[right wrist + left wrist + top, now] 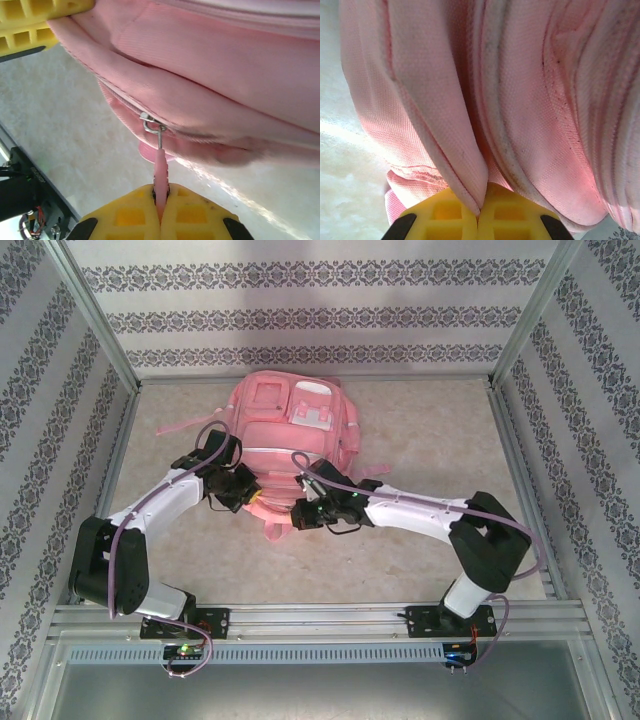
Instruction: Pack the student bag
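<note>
The right claw (161,202) is pinching shut on the pink zip pull (159,167), which is hanging from the metal slider (149,123). The left claw (480,212) is clamping shut on a fold of fabric nearby, bracing the student bag (295,420). The bag is lying flat in the middle of the bench (430,540), pockets facing up. By my judgement the task is looking early: the zip is still being pulled, and the packing itself is yet to come.

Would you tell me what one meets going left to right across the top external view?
The left arm's elbow, left gripper shut on the student bag, right gripper shut on its zipper pull, right arm's elbow.
</note>
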`<state>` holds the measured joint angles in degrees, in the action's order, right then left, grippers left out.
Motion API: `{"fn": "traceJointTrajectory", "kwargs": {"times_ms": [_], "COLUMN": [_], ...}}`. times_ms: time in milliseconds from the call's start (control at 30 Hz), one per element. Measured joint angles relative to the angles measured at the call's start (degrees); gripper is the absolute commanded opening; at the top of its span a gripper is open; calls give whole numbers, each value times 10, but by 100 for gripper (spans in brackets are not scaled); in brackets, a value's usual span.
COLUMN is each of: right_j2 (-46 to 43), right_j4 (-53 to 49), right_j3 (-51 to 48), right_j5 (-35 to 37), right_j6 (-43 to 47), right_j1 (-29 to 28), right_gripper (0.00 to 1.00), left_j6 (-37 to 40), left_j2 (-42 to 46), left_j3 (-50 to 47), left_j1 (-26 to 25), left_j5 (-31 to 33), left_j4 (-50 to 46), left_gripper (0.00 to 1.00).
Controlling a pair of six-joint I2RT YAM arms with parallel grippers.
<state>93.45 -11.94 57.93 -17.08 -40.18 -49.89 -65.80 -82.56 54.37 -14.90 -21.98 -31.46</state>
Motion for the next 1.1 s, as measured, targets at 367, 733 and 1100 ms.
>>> {"fn": "traceJointTrajectory", "kwargs": {"times_ms": [367, 733, 1100], "right_j2": [-36, -42, -4], "right_j4": [2, 0, 11], "right_j3": [-57, -75, -20], "right_j5": [21, -11, -36], "right_j6": [16, 60, 43], "right_j1": [55, 95, -5], "right_gripper": [0, 0, 0], "left_j6": [31, 82, 118], "left_j2": [8, 42, 75], "left_j3": [12, 21, 36], "left_j1": [4, 10, 97], "left_j5": [-2, 20, 70], "left_j4": [-21, -62, -144], "left_gripper": [0, 0, 52]}}
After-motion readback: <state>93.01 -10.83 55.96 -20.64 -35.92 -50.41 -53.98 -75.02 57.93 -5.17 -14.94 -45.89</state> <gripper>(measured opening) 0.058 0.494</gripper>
